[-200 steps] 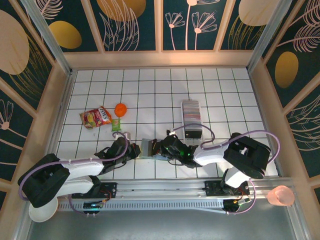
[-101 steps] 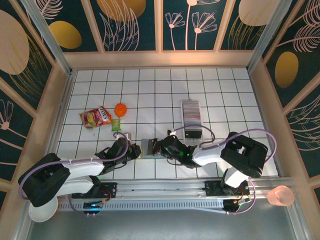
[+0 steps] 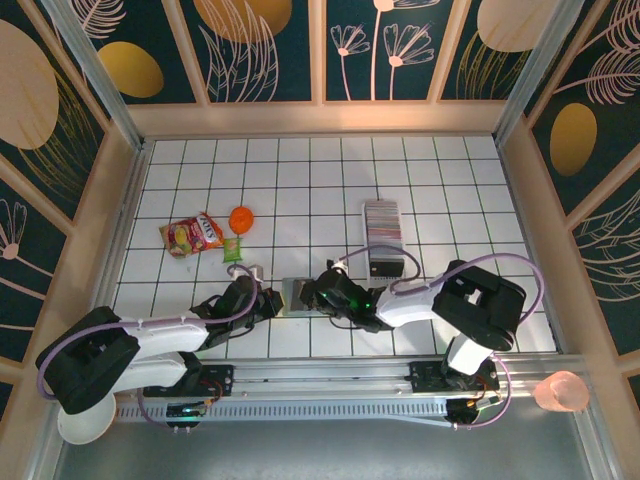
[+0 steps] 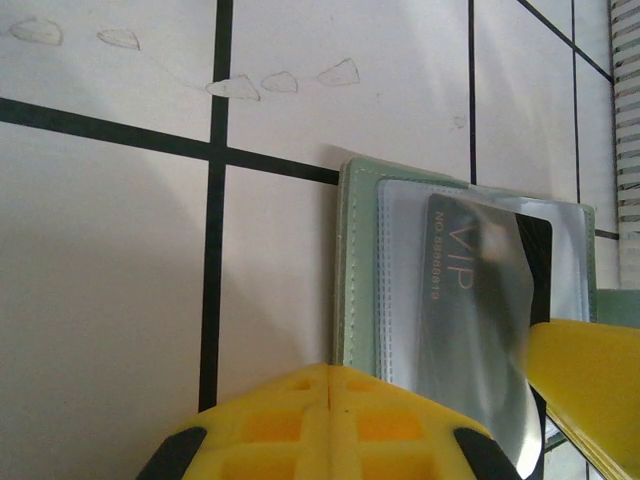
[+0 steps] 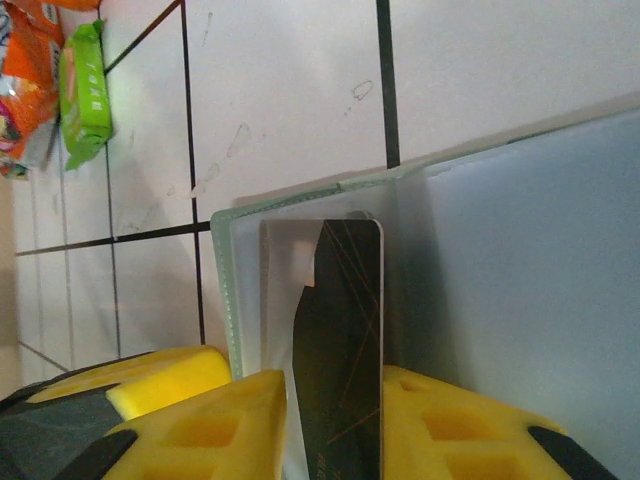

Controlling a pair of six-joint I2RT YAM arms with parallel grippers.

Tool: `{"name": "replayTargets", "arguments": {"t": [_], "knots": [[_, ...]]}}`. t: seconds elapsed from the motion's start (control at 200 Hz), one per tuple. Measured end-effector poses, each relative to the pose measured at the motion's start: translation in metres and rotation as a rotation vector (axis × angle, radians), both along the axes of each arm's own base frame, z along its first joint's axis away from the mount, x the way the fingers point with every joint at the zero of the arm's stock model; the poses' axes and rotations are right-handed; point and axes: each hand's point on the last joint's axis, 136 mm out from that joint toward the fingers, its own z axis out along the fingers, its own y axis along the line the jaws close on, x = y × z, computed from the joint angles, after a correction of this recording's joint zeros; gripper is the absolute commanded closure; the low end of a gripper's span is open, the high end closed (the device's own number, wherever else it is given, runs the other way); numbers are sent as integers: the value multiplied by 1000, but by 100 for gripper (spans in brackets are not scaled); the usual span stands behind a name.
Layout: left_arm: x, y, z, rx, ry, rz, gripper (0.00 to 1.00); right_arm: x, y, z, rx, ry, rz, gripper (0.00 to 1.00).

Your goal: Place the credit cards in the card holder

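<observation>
The card holder (image 3: 296, 295) is being seen lying open on the white tiled tabletop (image 3: 300, 180), toward 6 o'clock in the top view, with its sage-green edge and clear inner sleeves showing. A dark card (image 4: 478, 300) marked VIP is being seen on its inside, partly covered by a clear sleeve. The holder is being flanked by both tools. The left tool (image 4: 330, 425) is being held at its 9 o'clock edge, with the yellow fingers pressed together. The right tool (image 5: 335, 440) is being held at its 3 o'clock side, the fingers slightly apart with the dark card in the gap. Whether that card is being pinched cannot be told. The credit cards (image 3: 382, 220) are being kept as a striped row in a long clear tray (image 3: 404, 255), near the holder at its 1 o'clock. A green packet (image 5: 85, 95), an orange object (image 3: 241, 218) and a red snack bag (image 3: 192, 235) are being seen grouped at its 10 o'clock.
</observation>
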Motion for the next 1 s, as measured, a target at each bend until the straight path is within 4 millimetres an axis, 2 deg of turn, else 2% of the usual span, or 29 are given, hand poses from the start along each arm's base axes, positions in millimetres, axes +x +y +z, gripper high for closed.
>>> {"name": "replayTargets", "arguments": {"t": [0.175,0.195,0.25,0.265,0.29,0.385,0.45,0.48,0.806,0.996], "knots": [[0,-1,1,-2,-2,-3,100,3,-4,0,-98,-24,5,64],[0,-1,1,-2,-2,-3,100,3,-6,0,-109,-26,2,61],[0,-1,1,-2,-2,-3,100,5,-8,-1,-135,-31,1,59],[0,-1,1,-2,-2,-3,100,5,-8,-1,-142,-33,2,54],[0,-1,1,-1,-2,-3,100,6,-9,0,-151,-35,-1,52],[0,-1,1,-1,-2,-3,100,9,-10,2,-178,-51,0,55],[0,-1,1,-1,-2,-3,100,9,-13,0,-200,-57,-1,67],[0,-1,1,-1,-2,-2,100,10,-15,-1,-210,-58,-4,69],[5,3,3,11,-23,21,100,13,-25,1,-242,-66,-28,62],[16,-6,16,-1,-46,30,100,19,-28,1,-238,-61,-46,62]]}}
